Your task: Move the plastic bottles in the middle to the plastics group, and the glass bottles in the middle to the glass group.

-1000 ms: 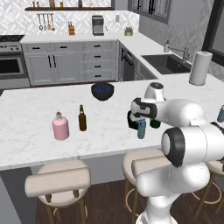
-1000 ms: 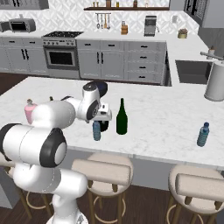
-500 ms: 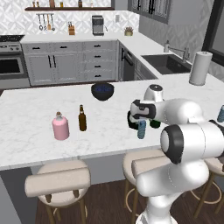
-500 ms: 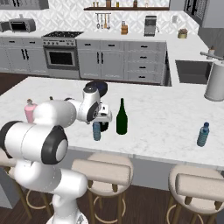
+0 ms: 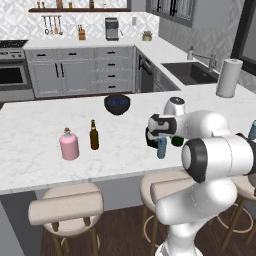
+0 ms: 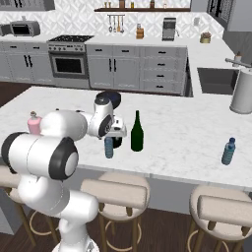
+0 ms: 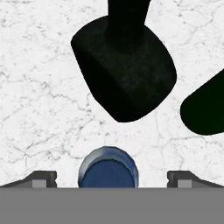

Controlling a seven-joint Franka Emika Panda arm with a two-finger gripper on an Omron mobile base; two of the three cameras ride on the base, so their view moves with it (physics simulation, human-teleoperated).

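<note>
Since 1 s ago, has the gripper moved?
Yes. In the right base view the gripper sits over the pale-blue bottle, just left of the green wine bottle, slightly lower than before; jaws open either side of the cap.

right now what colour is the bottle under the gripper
Pale translucent blue bottle with a darker blue cap, best in the right base view.

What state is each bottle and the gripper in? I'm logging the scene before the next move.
Gripper: open, fingers either side of the blue bottle's cap.
Blue bottle in the middle: upright, ungripped.
Green wine bottle: upright.
Black squat bottle: standing.
Pink bottle: upright, stoppered.
Brown bottle: upright.
Far blue bottle: upright, capped.
</note>
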